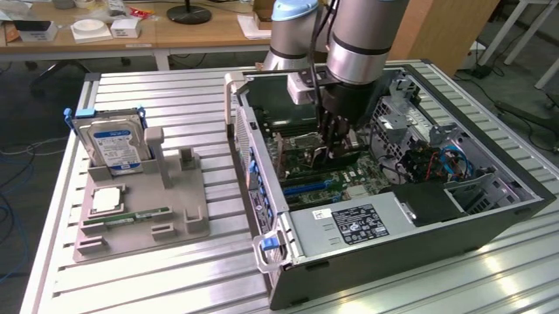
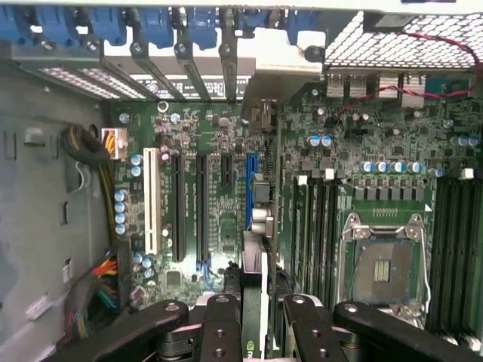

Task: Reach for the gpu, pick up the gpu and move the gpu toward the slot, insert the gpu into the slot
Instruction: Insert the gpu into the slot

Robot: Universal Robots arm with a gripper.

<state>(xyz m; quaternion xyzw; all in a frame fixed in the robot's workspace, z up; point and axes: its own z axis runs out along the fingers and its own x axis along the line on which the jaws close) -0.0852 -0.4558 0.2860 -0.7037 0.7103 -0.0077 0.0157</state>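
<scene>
End effector point(image 2: 259, 305) grips the gpu point(image 2: 253, 256) edge-on over the motherboard point(image 2: 226, 226) inside the open computer case point(image 1: 410, 255), hard drive point(image 1: 114, 144) at the case's nine o'clock in the exterior view.

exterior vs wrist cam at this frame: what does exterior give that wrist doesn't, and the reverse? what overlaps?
Exterior, not wrist: hard drive upright in the grey fixture beside the case, memory stick lying on that fixture, power supply, the arm standing over the case.
Wrist, not exterior: white slot, cable bundle by the case wall, the gpu seen edge-on.
Both: pincer shut on the gpu, motherboard, blue slot.
</scene>
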